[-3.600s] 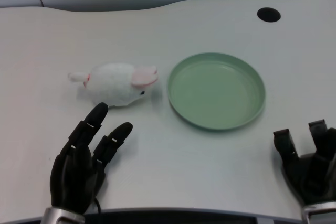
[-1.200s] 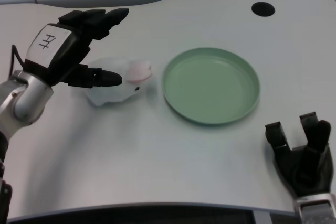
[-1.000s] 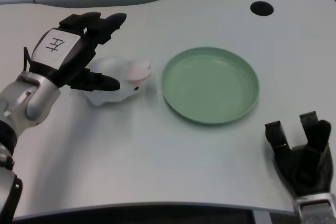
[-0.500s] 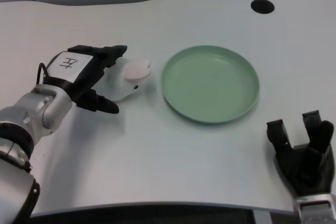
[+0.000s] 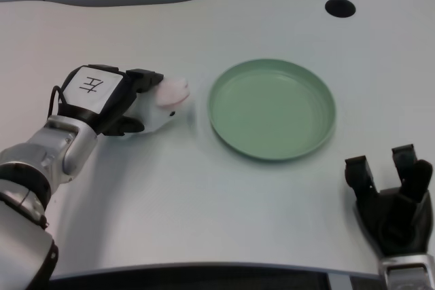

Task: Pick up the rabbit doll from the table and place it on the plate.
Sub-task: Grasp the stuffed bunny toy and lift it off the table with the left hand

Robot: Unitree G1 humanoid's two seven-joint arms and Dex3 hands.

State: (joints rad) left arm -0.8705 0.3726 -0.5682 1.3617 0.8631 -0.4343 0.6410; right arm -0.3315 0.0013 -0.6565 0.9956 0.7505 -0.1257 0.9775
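The white rabbit doll with pink ears lies on the table just left of the green plate. My left hand covers most of the doll from above and the left, its fingers curled around the body; only the head end and a pink ear stick out to the right. The doll still rests on the table. The plate holds nothing.
My right hand sits idle at the lower right near the table's front edge. A black round hole lies in the tabletop at the back right. The table's curved back edge runs along the top.
My left hand has come down from above the doll and wrapped its fingers around it. The doll has shifted slightly left. The plate has not moved.
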